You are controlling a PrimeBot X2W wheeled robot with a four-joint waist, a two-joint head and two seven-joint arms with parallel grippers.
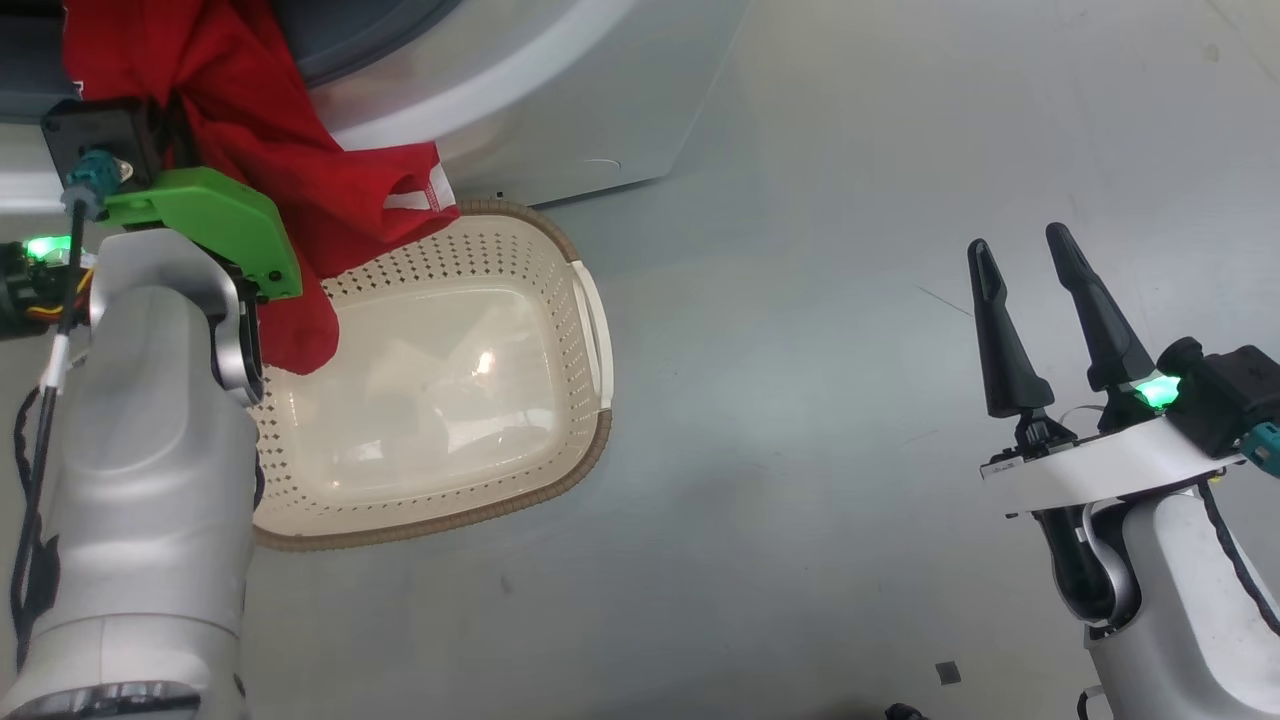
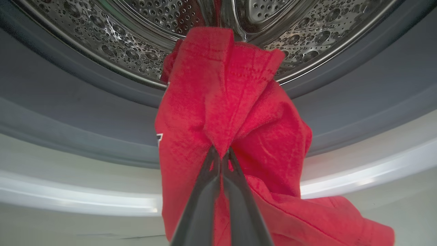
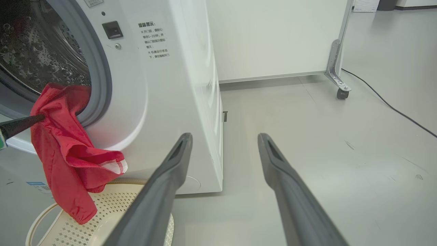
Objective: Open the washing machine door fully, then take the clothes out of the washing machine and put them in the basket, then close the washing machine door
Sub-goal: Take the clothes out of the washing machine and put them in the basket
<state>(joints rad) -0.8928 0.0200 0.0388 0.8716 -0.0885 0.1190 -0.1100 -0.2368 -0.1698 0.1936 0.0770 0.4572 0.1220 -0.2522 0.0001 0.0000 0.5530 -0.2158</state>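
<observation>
- Clothes (image 2: 225,102): you see the red garment hanging half out of the mouth of the washing machine (image 3: 160,89). It lies over the grey rubber seal (image 2: 68,106) and falls down the white front.
- Its upper part sits at the edge of the shiny steel drum (image 2: 102,37).
- Your left gripper (image 2: 221,154) has its two dark fingers pressed together. They pinch a fold of the red cloth, just in front of the seal.
- In the head view, your left forearm and its green wrist part (image 1: 215,225) cover part of the garment.
- The basket (image 1: 480,240) stands on the grey floor (image 1: 800,300), just beside the front of the machine.
- The lower end of the garment, with its white trim, hangs above the side of the basket that is nearest to the machine. You cannot tell whether the cloth touches the rim.
- Your right gripper (image 1: 1018,240) has its fingers spread wide, and there is nothing between them. It hangs over the bare floor, well apart from the basket and from the garment.
- In the right wrist view you look along the white side of the machine, where a small printed notice (image 3: 153,39) is on the front beside the opening.
- Behind the machine you see a white panel on a caster (image 3: 341,94), and a dark cable (image 3: 392,107) lies on the floor near it.
</observation>
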